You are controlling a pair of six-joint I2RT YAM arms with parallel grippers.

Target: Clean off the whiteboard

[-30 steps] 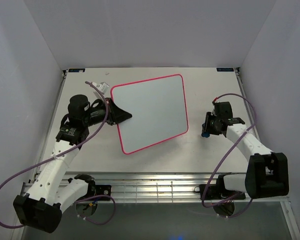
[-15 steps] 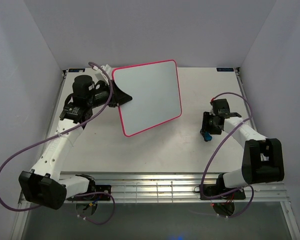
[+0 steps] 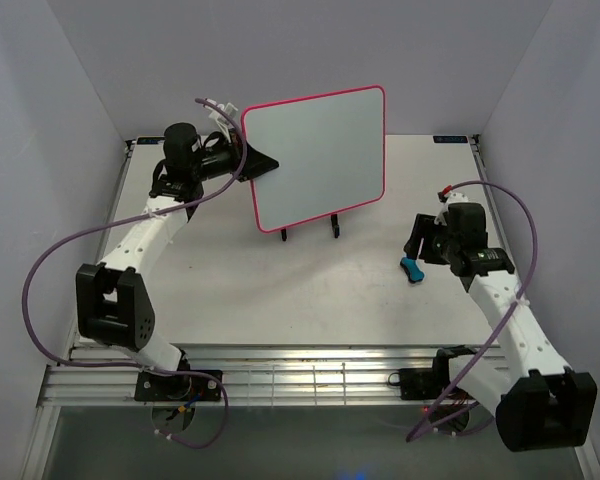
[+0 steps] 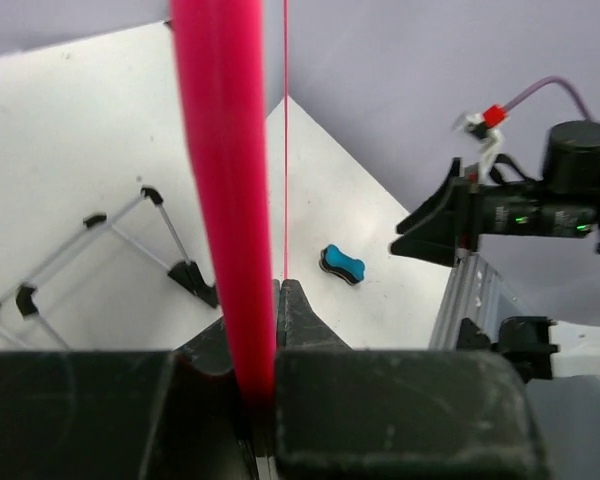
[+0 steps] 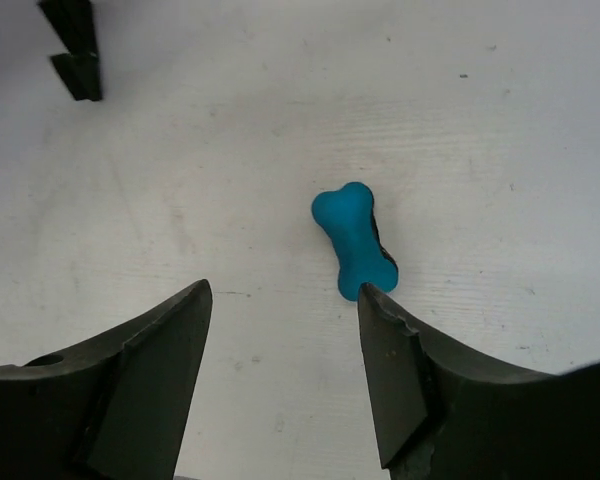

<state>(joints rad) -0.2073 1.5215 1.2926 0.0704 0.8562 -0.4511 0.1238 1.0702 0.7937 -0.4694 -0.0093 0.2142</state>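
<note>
- Firstly, left gripper [image 4: 265,300]: clamped hard, edge-on, over the pink-red frame of the whiteboard [image 4: 220,180], one finger pressed against each face.
- From above, same left gripper [image 3: 255,160]: pinching the whiteboard [image 3: 315,160] by its left edge, lifted clear of the table [image 3: 280,300], near upright and slightly tilted, white face towards the overhead camera, no scribbles to make out.
- Directly under the board's lower edge: silver-grey metal rod stand [image 3: 310,230], feet on the table; cannot tell whether touching the board.
- Right gripper [image 5: 285,300]: roughly half spread, gripping nothing, hanging over bare tabletop.
- Just beyond its fingers: blue bone-shaped eraser [image 5: 354,240], lying flat on the table, nearer the right-hand finger, lower end meeting that fingertip in the wrist view; cannot tell whether truly in contact.
- Overhead: eraser [image 3: 411,269] just beside the right gripper [image 3: 420,245], well apart from the whiteboard and stand.
</note>
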